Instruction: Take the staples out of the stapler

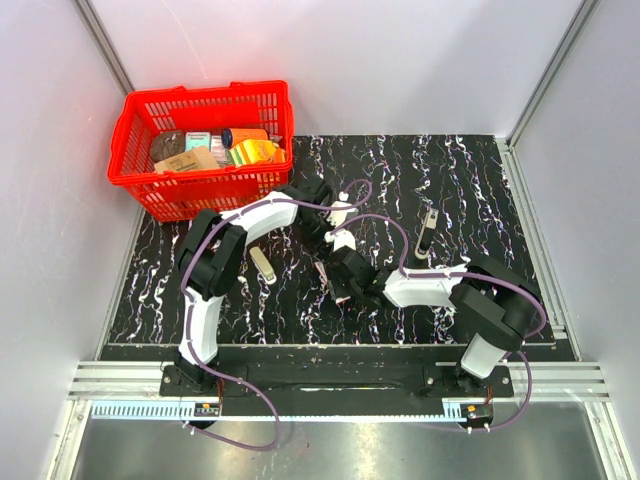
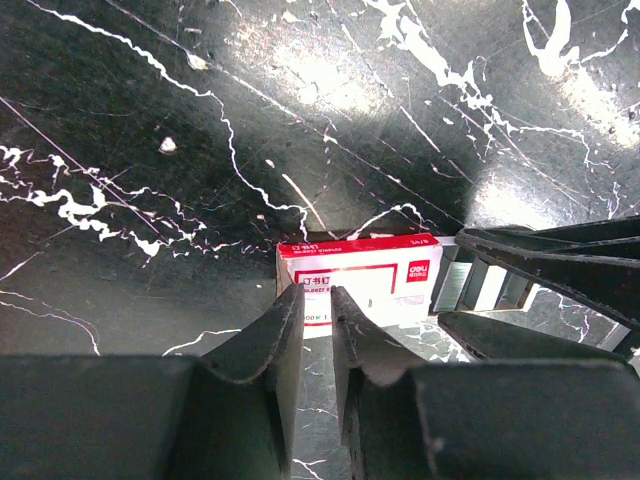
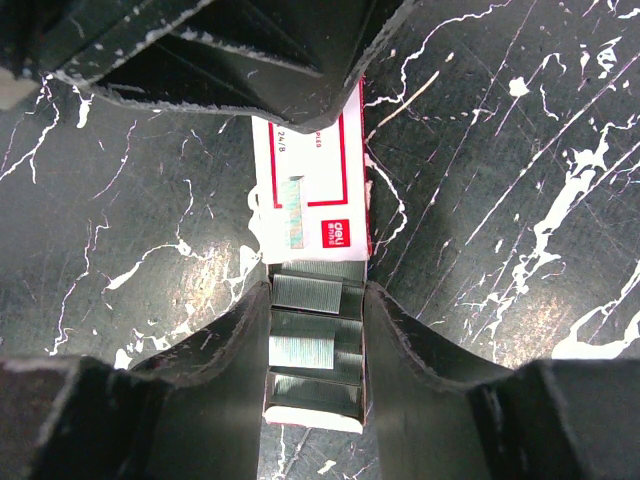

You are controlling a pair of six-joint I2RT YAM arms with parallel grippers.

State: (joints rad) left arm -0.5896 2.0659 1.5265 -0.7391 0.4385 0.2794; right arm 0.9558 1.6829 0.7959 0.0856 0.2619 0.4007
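The left jaws are drawn nearly together, with only a thin slit between the two dark fingertips point(image 2: 292, 318). Under these tips is the staple box point(image 2: 365, 265), a small red and white cardboard sleeve that lies flat on the surface point(image 1: 460, 190), so the left jaws hold it down from above.

The right jaws stand at a middle width and hold the tray point(image 3: 310, 418), the inner part of the same box. One finger point(image 3: 240, 340) presses on each long side of it. The tray is pulled partly out of the sleeve, toward the right arm. In it lie silver staples point(image 3: 305, 350) in several short blocks, one after another. The two arms meet over the box from opposite ends, and their tips are close together.

The stapler point(image 1: 427, 232) is not in any jaws. It seems to be the dark slim thing with a silver part that lies on the surface farther back and to the right, close behind the right arm. I cannot tell if it is open. A pale oblong object point(image 1: 263, 265) lies near the left arm, on its right side. A red basket point(image 1: 200, 190) with packets inside stands at the far left corner.
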